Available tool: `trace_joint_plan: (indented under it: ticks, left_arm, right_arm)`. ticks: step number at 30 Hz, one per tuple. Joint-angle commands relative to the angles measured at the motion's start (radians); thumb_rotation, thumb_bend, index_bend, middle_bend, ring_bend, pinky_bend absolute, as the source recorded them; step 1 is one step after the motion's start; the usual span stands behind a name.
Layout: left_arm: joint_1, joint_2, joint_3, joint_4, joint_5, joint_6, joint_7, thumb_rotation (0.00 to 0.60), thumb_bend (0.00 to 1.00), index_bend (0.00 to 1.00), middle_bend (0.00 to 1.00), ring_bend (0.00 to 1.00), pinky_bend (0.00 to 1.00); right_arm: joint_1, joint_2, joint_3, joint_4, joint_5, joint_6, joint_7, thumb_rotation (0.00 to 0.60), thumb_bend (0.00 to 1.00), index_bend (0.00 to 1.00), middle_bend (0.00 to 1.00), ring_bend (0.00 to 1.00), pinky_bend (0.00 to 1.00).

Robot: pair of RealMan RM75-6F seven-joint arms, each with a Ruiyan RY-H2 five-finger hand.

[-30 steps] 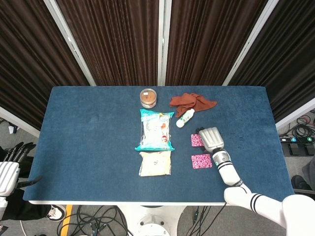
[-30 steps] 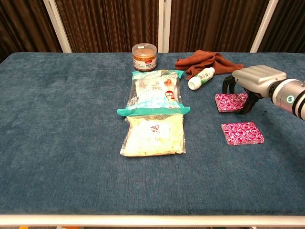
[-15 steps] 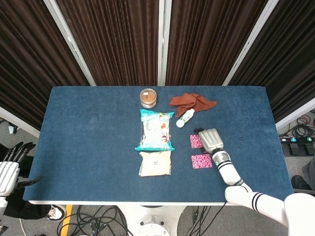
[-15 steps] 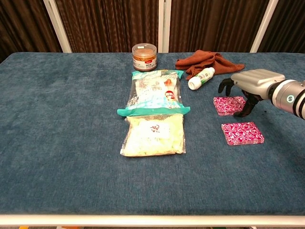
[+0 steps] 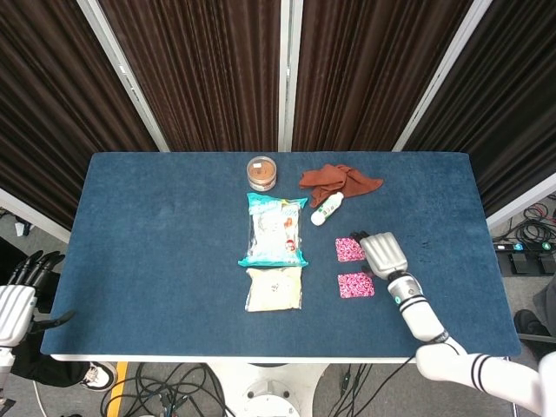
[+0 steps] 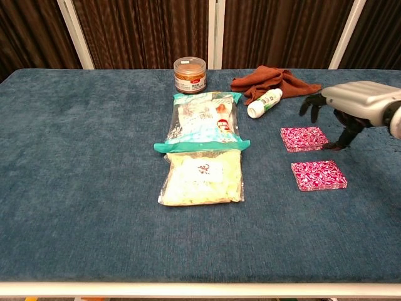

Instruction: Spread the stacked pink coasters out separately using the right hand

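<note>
The 2 pink coasters lie apart toward the desk's right side, the far coaster (image 6: 304, 138) nearer the back edge and the near coaster (image 6: 318, 174) toward the front edge, with a strip of cloth between them. The right hand (image 6: 351, 108) hangs just beside the far coaster, fingers spread and holding nothing. The spreading looks done or nearly so; whether either coaster hides another beneath cannot be told. The next move calls for lifting clear without nudging the far coaster. The left hand (image 5: 19, 295) hangs off the desk's left edge, fingers loosely apart, empty. The desk (image 6: 81, 150) wears blue napped cloth; dark pleated curtains (image 5: 200, 69) stand behind
</note>
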Motion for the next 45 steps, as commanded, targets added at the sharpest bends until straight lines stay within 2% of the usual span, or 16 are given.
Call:
trace_joint_plan:
  ticks: [1,9,16,27,35,45]
  left_arm:
    - [-0.001,0.0,0.001,-0.003,0.003,0.0,0.006,0.6,0.02,0.12,0.1,0.0,0.13]
    - [-0.002,0.0,0.003,-0.012,0.006,-0.002,0.023,0.6,0.02,0.12,0.1,0.0,0.13]
    - [0.0,0.002,0.003,-0.008,0.0,-0.003,0.015,0.6,0.02,0.12,0.1,0.0,0.13]
    - [0.002,0.002,0.001,-0.001,-0.001,0.001,0.0,0.6,0.02,0.12,0.1,0.0,0.13]
    - [0.004,0.007,0.002,0.002,-0.001,0.003,-0.008,0.6,0.02,0.12,0.1,0.0,0.13]
    - [0.003,0.008,0.002,0.004,0.0,0.004,-0.015,0.6,0.02,0.12,0.1,0.0,0.13]
  right_arm:
    - [-0.052,0.077,-0.061,-0.085,-0.046,0.033,0.015,0.6,0.15,0.31,0.37,0.76,0.88]
    - [-0.069,0.072,-0.108,-0.08,-0.087,0.015,0.023,0.6,0.15,0.32,0.34,0.76,0.89]
    - [-0.061,0.038,-0.105,-0.07,-0.105,0.012,0.019,0.6,0.15,0.28,0.29,0.76,0.89]
    - [-0.04,0.0,-0.095,-0.076,-0.064,-0.004,-0.046,0.6,0.15,0.26,0.28,0.76,0.88]
    - [-0.026,-0.02,-0.094,-0.064,-0.014,-0.025,-0.084,0.6,0.15,0.25,0.28,0.76,0.88]
    - [-0.025,-0.029,-0.101,-0.065,-0.008,-0.017,-0.09,0.6,0.15,0.25,0.32,0.76,0.88]
